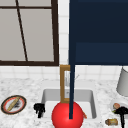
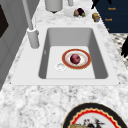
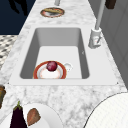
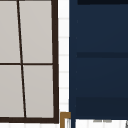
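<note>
Kitchen: sink (image 2: 100, 55), faucet (image 2: 31, 27), marble counter (image 2: 37, 100), wall cabinet (image 1: 100, 32)

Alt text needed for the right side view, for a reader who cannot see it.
A white sink in a marble counter holds a red-rimmed plate with a dark red round fruit on it. The faucet stands at right; an eggplant lies in front.

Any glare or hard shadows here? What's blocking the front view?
Front view: flat light, no glare; a red sphere and navy post cover the sink middle; left hand and right hand are plain black silhouettes. Side views: soft grey shading on basin walls.
</note>
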